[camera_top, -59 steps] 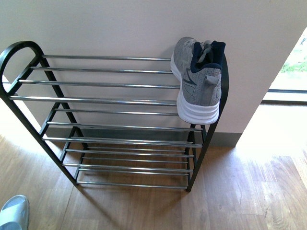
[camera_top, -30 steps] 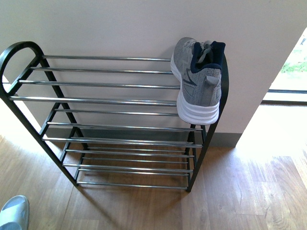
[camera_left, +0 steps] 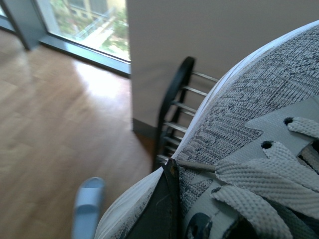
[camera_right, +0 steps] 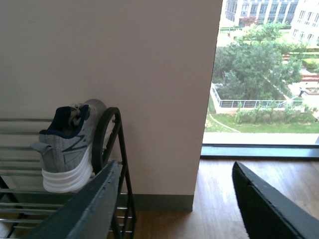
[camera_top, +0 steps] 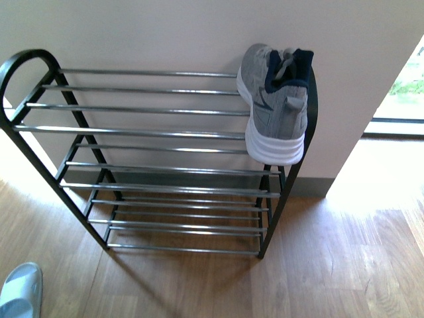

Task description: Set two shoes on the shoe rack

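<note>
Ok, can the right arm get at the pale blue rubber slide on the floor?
Probably not easily: the right gripper is open and free, but faces the black-framed rack's right end; the pale blue slide lies on the floor far left.

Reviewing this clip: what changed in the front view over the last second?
The shoe rack and the grey sneaker on its top tier's right end shifted slightly up the picture together, so the camera moved, not they. The blue slide stays on the floor. Nothing grasped or released in view.
</note>
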Robot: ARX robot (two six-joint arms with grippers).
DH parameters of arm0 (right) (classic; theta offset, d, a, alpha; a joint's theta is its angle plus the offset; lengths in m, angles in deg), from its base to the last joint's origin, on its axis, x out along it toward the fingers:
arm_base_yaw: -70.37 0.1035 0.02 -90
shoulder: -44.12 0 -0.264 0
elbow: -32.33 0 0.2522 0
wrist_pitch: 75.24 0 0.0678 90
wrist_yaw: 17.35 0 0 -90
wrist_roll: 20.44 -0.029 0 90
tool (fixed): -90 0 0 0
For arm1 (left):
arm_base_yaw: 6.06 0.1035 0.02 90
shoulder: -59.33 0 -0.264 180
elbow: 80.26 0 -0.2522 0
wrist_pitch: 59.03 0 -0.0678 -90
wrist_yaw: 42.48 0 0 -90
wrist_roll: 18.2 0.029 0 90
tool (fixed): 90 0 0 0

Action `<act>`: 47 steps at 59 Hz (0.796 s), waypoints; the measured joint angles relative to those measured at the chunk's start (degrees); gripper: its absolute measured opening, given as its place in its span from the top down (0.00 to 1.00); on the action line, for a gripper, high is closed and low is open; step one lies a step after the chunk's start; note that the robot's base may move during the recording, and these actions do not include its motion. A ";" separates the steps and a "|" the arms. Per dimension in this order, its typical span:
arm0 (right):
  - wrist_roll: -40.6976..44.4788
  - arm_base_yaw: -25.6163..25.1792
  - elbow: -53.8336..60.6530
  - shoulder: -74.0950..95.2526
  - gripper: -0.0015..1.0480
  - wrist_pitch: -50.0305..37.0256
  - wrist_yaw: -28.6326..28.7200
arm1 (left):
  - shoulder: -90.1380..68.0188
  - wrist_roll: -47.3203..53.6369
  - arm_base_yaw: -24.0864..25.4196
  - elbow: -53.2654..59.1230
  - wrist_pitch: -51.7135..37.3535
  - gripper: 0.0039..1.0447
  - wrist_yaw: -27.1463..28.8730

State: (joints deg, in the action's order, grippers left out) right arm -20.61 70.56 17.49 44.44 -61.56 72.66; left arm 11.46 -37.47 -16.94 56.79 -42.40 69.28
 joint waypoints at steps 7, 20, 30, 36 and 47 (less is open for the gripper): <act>0.00 0.00 0.00 0.00 0.12 0.00 0.00 | -19.58 -12.28 -4.96 -13.20 -2.73 0.99 -2.95; 0.00 0.00 0.00 0.00 0.09 0.00 0.00 | -49.72 -19.10 -13.88 -35.85 4.74 0.99 -6.08; 0.00 0.00 0.00 0.00 0.09 0.00 -0.02 | -57.94 -20.37 -16.76 -45.20 10.40 0.99 -8.39; 0.00 0.00 0.00 0.00 0.09 0.00 -0.02 | -61.83 -20.57 -16.92 -48.98 12.11 0.99 -8.85; 0.00 0.00 0.00 0.00 0.09 0.00 -0.02 | -64.81 -21.97 -15.63 -50.38 11.39 0.99 -9.14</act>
State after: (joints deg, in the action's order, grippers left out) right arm -20.61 70.56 17.49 44.44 -61.56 72.64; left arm -53.35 -59.44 -32.56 6.41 -31.01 60.14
